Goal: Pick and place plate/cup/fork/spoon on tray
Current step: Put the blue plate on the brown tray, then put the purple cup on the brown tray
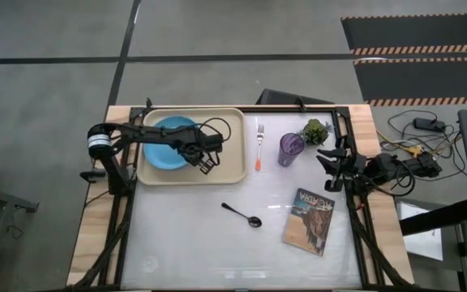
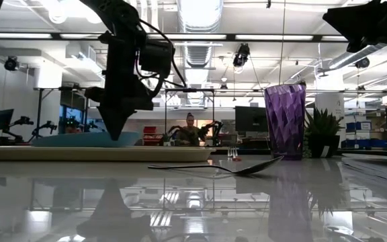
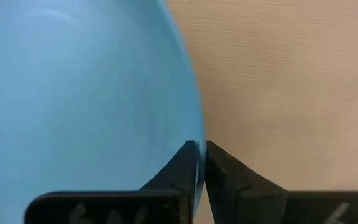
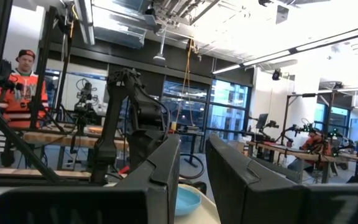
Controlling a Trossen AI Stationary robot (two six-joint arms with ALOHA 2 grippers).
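The left gripper (image 3: 201,163) is clamped on the rim of the plate (image 1: 169,142), which sits in the tray (image 1: 231,166). Beside the tray lie the fork (image 1: 259,144), then the cup (image 1: 290,148); the spoon (image 1: 242,215) lies nearer the front. The right gripper (image 4: 192,180) waits beyond the cup, fingers apart.

Grey concrete floor (image 1: 217,32) surrounding bench; black-orange striped mat (image 1: 416,36) lying at corner. Ceiling light strips (image 2: 200,13) glowing over exposed ducts. Tall dark windows (image 4: 229,112) lining far wall. Person in orange vest (image 4: 20,93) standing behind workbenches.
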